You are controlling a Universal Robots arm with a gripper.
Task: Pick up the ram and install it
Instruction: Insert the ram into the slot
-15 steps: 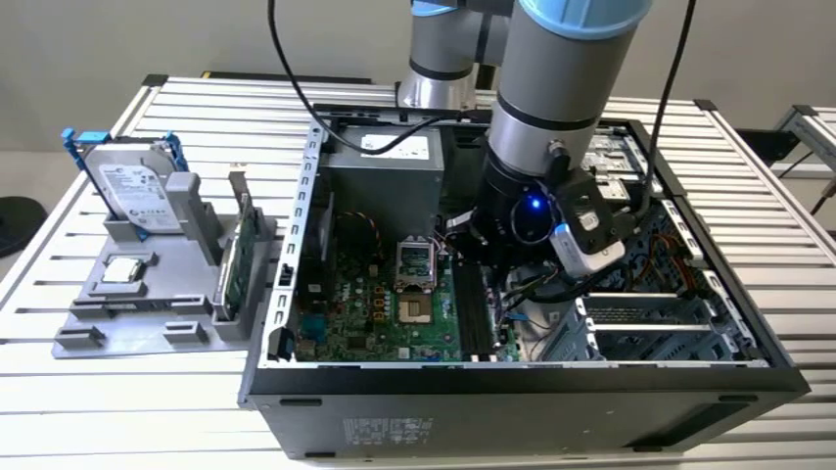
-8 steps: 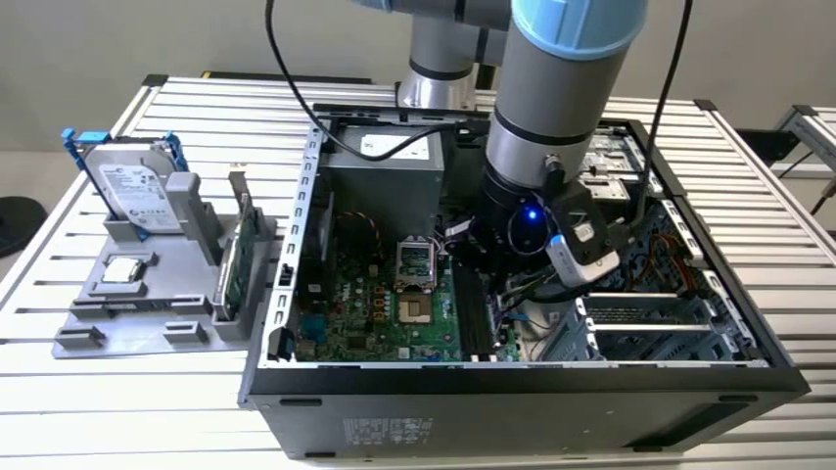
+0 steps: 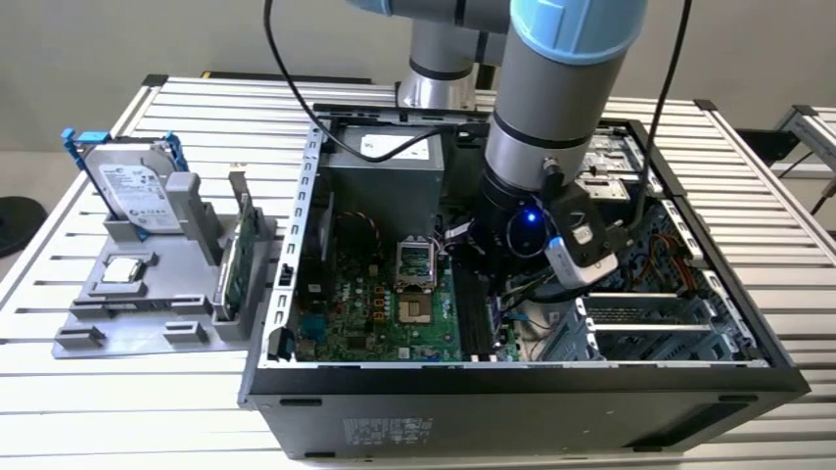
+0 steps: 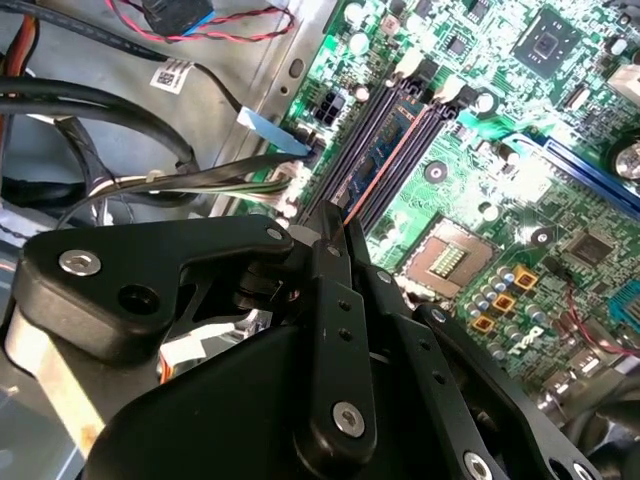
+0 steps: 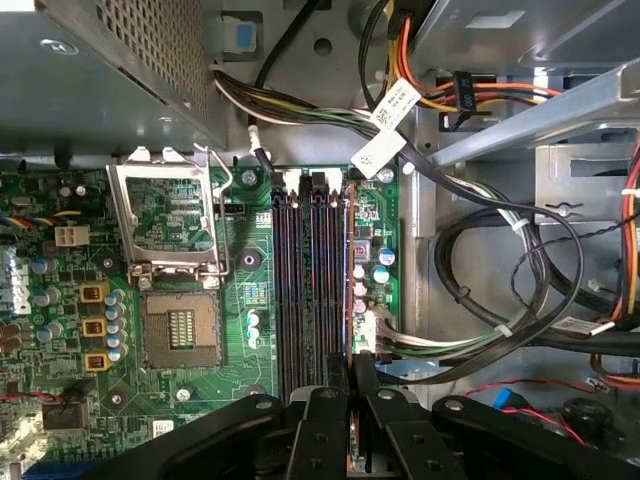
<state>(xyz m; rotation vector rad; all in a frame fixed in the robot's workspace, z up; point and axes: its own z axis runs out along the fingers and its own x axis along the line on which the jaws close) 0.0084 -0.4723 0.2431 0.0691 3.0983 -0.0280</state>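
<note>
The ram [image 5: 350, 280] shows edge-on as a thin dark board with a reddish edge, standing along the outermost of the black memory slots [image 5: 300, 280] on the green motherboard [image 5: 240, 270]. In the second wrist view the ram [image 4: 385, 150] runs from the slots back to between the black fingers [image 4: 335, 300]. My gripper [image 5: 350, 368] is shut on the ram's middle, directly above that slot. In the exterior view the arm's wrist [image 3: 523, 225] reaches down into the open computer case [image 3: 523, 372], over the slots [image 3: 473, 313].
The open processor socket [image 5: 180, 325] lies beside the slots. Bundled cables [image 5: 480, 250] and a drive cage [image 3: 653, 323] crowd the other side. Outside the case, a grey tray [image 3: 131, 294] holds a hard drive [image 3: 137, 186] in a blue frame and a green expansion card [image 3: 233, 255].
</note>
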